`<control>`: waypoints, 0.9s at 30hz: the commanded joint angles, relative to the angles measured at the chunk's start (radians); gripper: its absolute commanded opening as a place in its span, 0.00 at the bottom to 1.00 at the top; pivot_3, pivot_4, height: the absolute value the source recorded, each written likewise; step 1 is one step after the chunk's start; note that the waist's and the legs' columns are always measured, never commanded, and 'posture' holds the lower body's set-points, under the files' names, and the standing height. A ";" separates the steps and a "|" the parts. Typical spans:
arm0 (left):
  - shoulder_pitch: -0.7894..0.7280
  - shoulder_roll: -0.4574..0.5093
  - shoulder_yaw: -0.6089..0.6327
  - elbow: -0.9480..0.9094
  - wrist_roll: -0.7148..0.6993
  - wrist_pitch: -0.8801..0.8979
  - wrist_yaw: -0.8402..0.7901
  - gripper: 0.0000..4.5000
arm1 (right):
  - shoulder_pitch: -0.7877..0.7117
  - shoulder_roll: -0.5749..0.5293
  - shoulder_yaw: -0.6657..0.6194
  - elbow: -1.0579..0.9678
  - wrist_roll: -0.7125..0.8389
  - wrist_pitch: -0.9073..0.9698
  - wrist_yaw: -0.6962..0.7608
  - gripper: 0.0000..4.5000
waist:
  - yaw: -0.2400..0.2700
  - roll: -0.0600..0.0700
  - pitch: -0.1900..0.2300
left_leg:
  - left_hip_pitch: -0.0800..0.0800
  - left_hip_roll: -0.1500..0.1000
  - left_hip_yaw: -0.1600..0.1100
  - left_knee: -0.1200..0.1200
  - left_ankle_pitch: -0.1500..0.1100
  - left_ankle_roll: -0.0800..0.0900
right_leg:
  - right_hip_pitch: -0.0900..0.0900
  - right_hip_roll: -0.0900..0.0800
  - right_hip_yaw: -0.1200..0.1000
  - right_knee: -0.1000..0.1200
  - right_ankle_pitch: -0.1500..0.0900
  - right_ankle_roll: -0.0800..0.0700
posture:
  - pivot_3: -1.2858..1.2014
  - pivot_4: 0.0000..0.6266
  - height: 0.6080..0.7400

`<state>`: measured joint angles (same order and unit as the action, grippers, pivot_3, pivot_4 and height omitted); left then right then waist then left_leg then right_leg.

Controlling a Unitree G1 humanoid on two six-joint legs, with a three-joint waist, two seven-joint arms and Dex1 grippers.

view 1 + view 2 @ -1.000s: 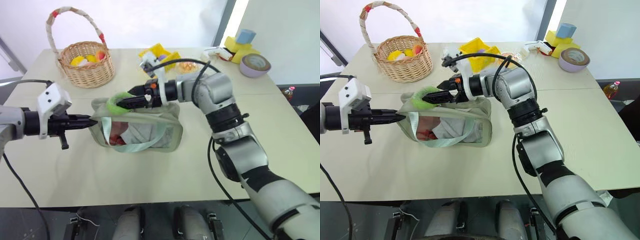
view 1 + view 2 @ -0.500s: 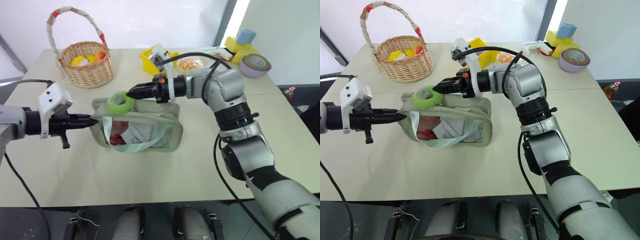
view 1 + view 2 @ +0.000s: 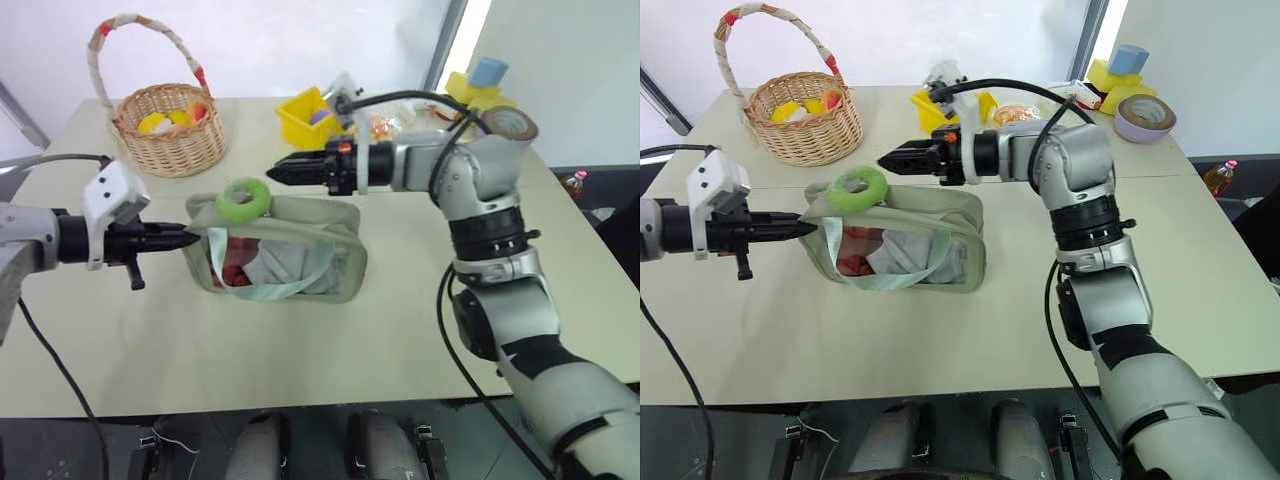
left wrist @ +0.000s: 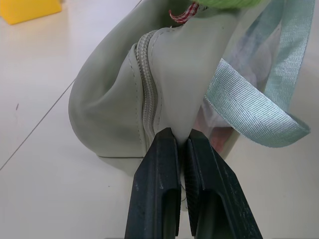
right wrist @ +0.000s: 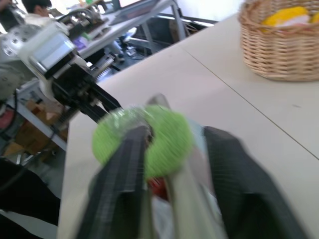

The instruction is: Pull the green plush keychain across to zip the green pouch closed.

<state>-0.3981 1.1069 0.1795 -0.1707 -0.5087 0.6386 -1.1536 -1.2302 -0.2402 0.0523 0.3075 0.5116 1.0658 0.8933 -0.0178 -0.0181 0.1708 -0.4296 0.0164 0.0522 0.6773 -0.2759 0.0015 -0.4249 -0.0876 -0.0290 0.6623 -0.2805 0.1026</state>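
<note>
Lime-green fuzzy ring keychain rests atop the pale sage fabric pouch mid-desk, whose end the left gripper pinches steady; the right gripper, fingers seemingly parted, hangs just beside it.

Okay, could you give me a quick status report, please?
Left gripper shut on green pouch end. Right gripper open, clear of green plush keychain. Keychain rests on pouch top. Nothing in the way.
</note>
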 commanded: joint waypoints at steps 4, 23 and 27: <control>0.016 0.005 0.017 -0.029 -0.003 -0.008 -0.003 0.00 | -0.033 0.065 0.064 0.064 -0.048 -0.067 -0.032 0.75 | 0.002 0.000 0.000 | 0.000 0.000 0.000 0.000 0.000 0.000 | 0.000 0.000 0.000 0.000 0.000 0.000 | 0.52 0.24 0.99; 0.043 -0.002 0.038 -0.054 -0.009 -0.001 0.018 0.00 | -0.015 0.036 0.077 0.050 -0.068 -0.073 0.017 0.23 | 0.001 0.000 0.000 | 0.000 0.000 -0.001 0.000 0.000 0.000 | 0.000 0.000 0.000 0.000 0.000 0.000 | 0.52 0.24 0.99; 0.028 -0.003 0.028 -0.040 -0.004 -0.009 0.014 0.00 | 0.006 0.019 0.062 -0.002 -0.052 -0.037 0.009 0.01 | 0.002 0.000 0.000 | 0.000 0.000 0.000 0.000 0.000 0.000 | 0.000 0.000 0.000 0.000 0.000 0.000 | 0.52 0.24 0.99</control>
<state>-0.3587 1.1028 0.2100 -0.2102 -0.5126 0.6415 -1.1360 -1.2207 -0.2160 0.1409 0.3561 0.4378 1.0205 0.9052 -0.0157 -0.0182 0.1707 -0.4296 0.0162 0.0517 0.6773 -0.2760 0.0018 -0.4248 -0.0879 -0.0290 0.6624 -0.2805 0.1025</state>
